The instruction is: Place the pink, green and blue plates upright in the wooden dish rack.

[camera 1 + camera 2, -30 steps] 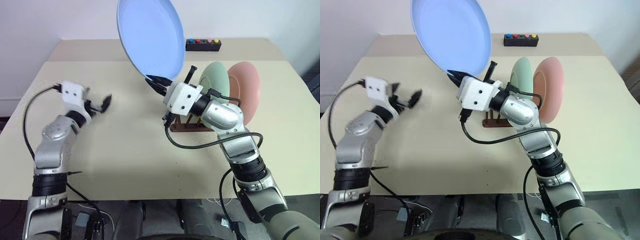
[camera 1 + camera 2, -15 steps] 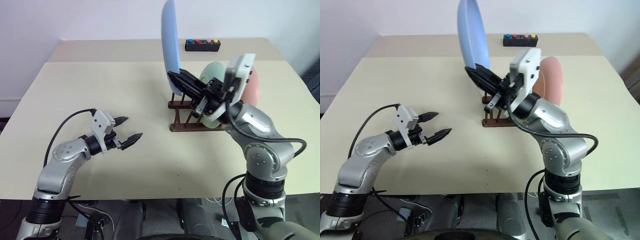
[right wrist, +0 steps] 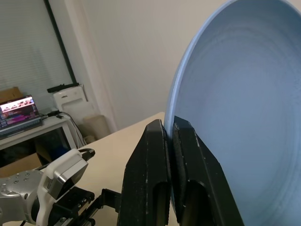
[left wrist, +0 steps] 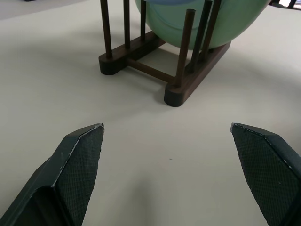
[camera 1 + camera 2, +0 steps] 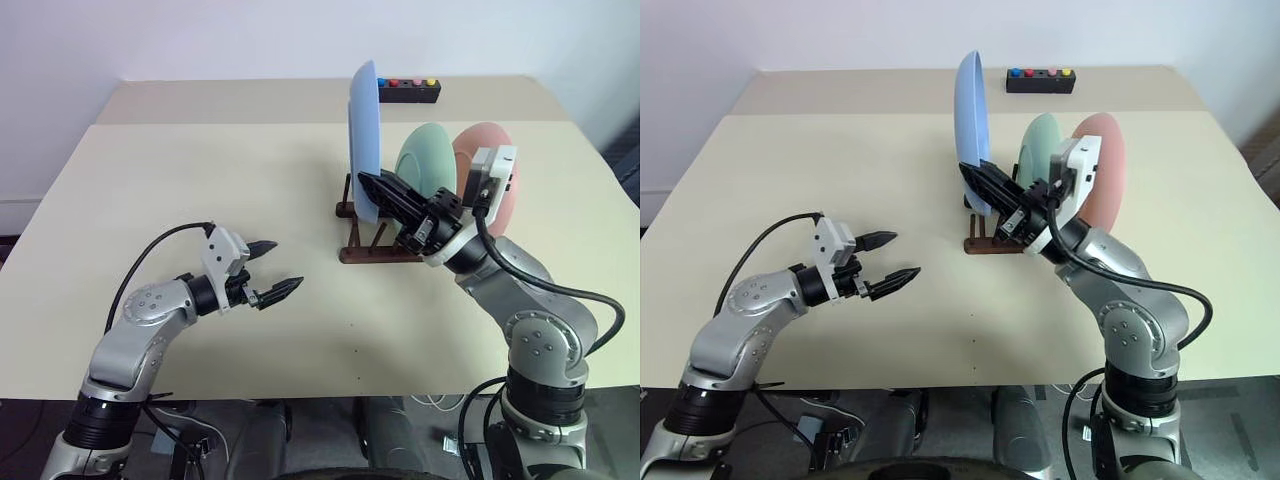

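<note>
My right gripper [image 5: 372,187] is shut on the lower rim of the blue plate [image 5: 364,132], holding it upright and edge-on above the left end of the wooden dish rack [image 5: 372,250]. The green plate [image 5: 425,160] and the pink plate [image 5: 492,155] stand upright in the rack to the right of it. In the right wrist view the two fingers [image 3: 157,165] clamp the blue plate [image 3: 244,94] at its edge. My left gripper [image 5: 277,268] hangs open over the bare table, left of the rack. Its wrist view shows the rack [image 4: 155,70] and the green plate [image 4: 202,21] ahead of it.
A black box with coloured buttons [image 5: 407,90] sits at the table's far edge behind the rack. The beige table [image 5: 180,170] stretches wide to the left and in front of the rack.
My right wrist rolled, turning the blue plate from face-on to edge-on, and lowered it to the right toward the rack. My left gripper swung right and down toward the table, still open.
</note>
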Motion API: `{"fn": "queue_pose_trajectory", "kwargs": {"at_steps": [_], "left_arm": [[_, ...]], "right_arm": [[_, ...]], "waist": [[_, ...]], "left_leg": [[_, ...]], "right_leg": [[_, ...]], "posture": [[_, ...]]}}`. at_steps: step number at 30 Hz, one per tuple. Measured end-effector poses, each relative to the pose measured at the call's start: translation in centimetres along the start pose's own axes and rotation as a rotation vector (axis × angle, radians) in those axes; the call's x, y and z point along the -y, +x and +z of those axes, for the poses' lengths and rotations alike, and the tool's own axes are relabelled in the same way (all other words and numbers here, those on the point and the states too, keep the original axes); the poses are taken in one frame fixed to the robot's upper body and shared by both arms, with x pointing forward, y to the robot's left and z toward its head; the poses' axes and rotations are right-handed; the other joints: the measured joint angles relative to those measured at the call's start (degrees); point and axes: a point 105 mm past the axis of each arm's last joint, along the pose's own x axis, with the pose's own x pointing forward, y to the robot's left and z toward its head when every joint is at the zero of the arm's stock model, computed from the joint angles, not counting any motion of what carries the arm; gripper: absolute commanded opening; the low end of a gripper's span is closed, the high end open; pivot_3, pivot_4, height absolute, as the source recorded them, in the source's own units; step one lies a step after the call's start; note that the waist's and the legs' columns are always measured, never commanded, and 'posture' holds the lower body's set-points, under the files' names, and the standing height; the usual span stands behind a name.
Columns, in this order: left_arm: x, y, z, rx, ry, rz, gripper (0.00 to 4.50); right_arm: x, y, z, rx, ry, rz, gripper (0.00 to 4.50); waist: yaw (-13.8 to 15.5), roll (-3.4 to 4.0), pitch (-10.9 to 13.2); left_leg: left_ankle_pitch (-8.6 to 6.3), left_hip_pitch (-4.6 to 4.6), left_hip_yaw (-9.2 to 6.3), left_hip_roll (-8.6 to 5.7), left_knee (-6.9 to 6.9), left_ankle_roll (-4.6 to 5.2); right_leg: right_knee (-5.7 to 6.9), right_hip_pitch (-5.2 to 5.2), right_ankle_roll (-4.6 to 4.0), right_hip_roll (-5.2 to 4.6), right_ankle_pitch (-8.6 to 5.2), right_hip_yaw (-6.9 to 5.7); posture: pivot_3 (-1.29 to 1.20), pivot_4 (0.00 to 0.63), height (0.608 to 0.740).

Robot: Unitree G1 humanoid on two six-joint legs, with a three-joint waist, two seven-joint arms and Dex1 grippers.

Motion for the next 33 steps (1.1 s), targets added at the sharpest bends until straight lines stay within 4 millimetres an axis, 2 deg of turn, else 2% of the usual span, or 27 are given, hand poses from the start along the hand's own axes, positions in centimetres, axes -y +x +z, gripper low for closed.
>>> {"fn": "queue_pose_trajectory", "kwargs": {"at_steps": [14, 18, 24, 33], "left_arm": [[0.3, -0.1, 0.1, -0.013, 0.008, -0.024, 4.43], [0.3, -0.1, 0.1, -0.013, 0.009, -0.025, 4.50], [0.4, 0.0, 0.0, -0.015, 0.010, -0.029, 4.50], [0.5, 0.0, 0.0, -0.015, 0.012, -0.030, 4.50]], "right_arm": [[0.3, 0.0, -0.3, -0.004, 0.072, -0.009, 0.00], [0.5, -0.1, -0.4, -0.009, 0.075, -0.023, 1.39], [0.6, -0.1, -0.4, -0.011, 0.076, -0.033, 4.45], [0.9, -0.2, -0.4, -0.026, 0.041, -0.051, 4.45]], "waist": [[0.00, 0.00, 0.00], [0.01, 0.00, 0.00], [0.00, 0.00, 0.00], [0.01, 0.00, 0.00]], "left_leg": [[0.00, 0.00, 0.00, 0.00, 0.00, 0.00], [0.00, 0.00, 0.00, 0.00, -0.01, 0.00], [0.00, 0.00, 0.00, 0.00, -0.01, 0.00], [0.00, 0.00, 0.00, 0.00, -0.01, 0.01]], "right_leg": [[-0.02, 0.00, 0.00, 0.00, 0.00, 0.00], [-0.02, 0.00, 0.00, 0.00, 0.00, 0.00], [-0.03, 0.00, -0.01, 0.00, 0.00, 0.00], [-0.03, 0.00, -0.01, 0.00, -0.01, 0.00]], "posture": [[0.00, 0.150, 0.740], [0.00, 0.150, 0.740], [0.00, 0.150, 0.740], [0.00, 0.150, 0.740]]}}
